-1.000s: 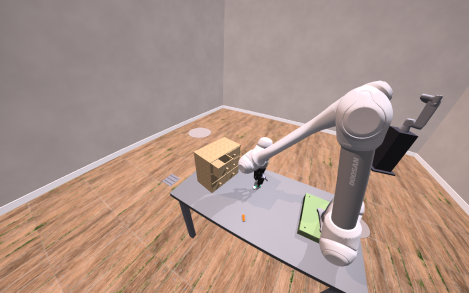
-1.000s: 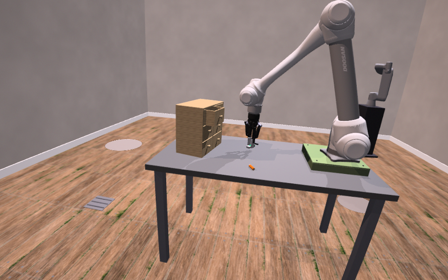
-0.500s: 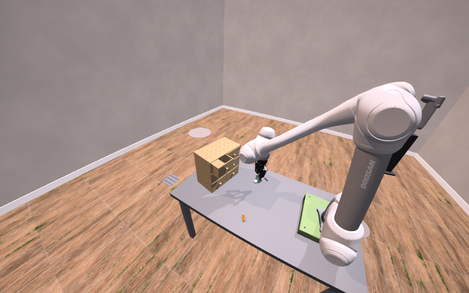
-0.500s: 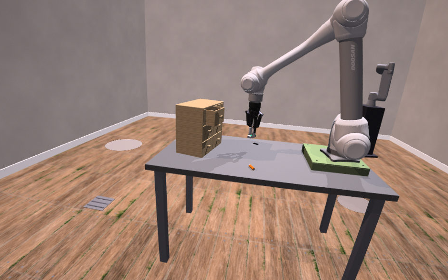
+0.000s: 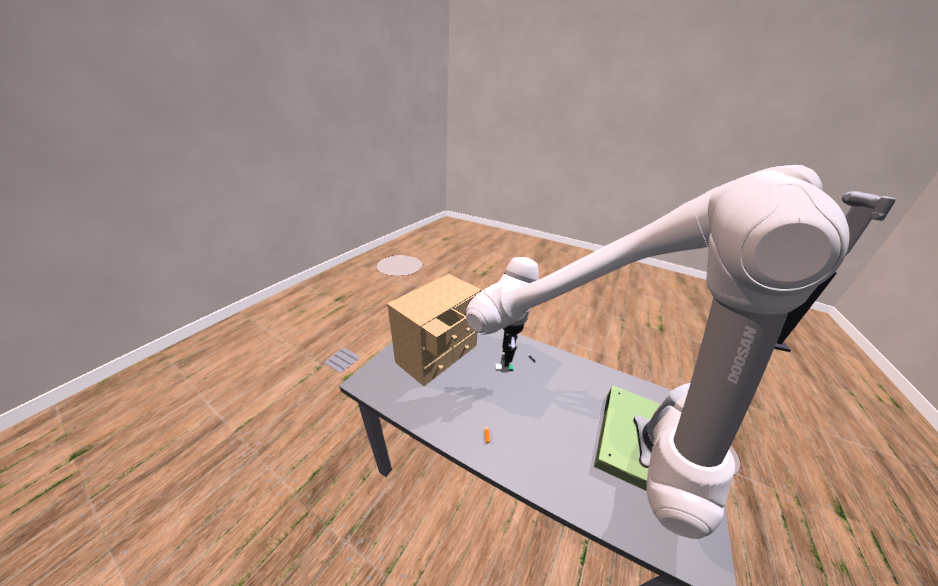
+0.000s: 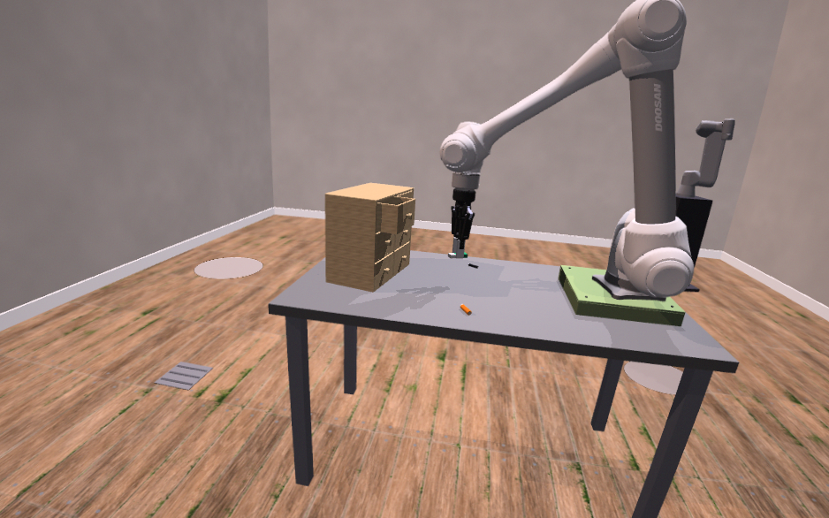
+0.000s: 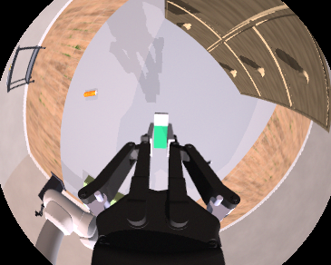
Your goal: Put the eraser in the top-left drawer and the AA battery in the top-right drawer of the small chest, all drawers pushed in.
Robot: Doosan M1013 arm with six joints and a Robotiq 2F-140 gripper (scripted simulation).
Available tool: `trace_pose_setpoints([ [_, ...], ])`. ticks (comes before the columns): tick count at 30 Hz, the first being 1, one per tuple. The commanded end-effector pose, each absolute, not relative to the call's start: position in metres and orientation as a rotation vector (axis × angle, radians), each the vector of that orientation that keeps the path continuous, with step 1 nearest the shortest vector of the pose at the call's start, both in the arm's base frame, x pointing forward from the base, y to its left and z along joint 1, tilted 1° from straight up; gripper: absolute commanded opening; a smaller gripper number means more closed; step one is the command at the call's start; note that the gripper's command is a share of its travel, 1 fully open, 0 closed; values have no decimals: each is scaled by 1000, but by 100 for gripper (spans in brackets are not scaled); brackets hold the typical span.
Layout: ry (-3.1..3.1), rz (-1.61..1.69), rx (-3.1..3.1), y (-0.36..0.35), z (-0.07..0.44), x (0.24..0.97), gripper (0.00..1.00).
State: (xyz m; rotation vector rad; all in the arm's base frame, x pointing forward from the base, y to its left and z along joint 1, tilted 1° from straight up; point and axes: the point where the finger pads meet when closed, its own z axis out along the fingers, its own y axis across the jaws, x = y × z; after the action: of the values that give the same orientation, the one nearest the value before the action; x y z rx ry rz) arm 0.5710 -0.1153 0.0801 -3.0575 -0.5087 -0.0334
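gripper (image 7: 161,137) clamped on green-white eraser (image 7: 161,131), chest (image 7: 248,35) at 1 o'clock, orange battery (image 7: 91,93) at 10

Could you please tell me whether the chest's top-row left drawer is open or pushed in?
Open: the top-left drawer juts from the chest, its hollow inside showing from above.

Bare test room, like a robotics lab cell: plain grey walls (image 6: 115,116), white skirting and a wood-plank floor (image 6: 115,411) with a small vent grate (image 6: 183,375). At the centre, one grey metal table (image 6: 534,321) carrying a white industrial arm (image 6: 652,141) bolted to a green base plate (image 6: 662,315). No home furniture beyond a small wooden chest (image 6: 353,234) on the table.
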Motion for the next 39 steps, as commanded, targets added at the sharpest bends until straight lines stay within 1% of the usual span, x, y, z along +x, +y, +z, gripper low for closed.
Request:
trace_pose_setpoints([
  [1, -228, -7, -3112, -97, 81, 584, 11],
  [3, -228, -7, -3112, -97, 81, 584, 11],
  [5, 33, -4, -3120, -77, 81, 595, 11],
  [15, 574, 2, -3067, -34, 81, 617, 11],
  [28, 601, 2, -3062, -32, 83, 618, 11],
  [39, 604, 2, -3061, -32, 95, 618, 11],
])
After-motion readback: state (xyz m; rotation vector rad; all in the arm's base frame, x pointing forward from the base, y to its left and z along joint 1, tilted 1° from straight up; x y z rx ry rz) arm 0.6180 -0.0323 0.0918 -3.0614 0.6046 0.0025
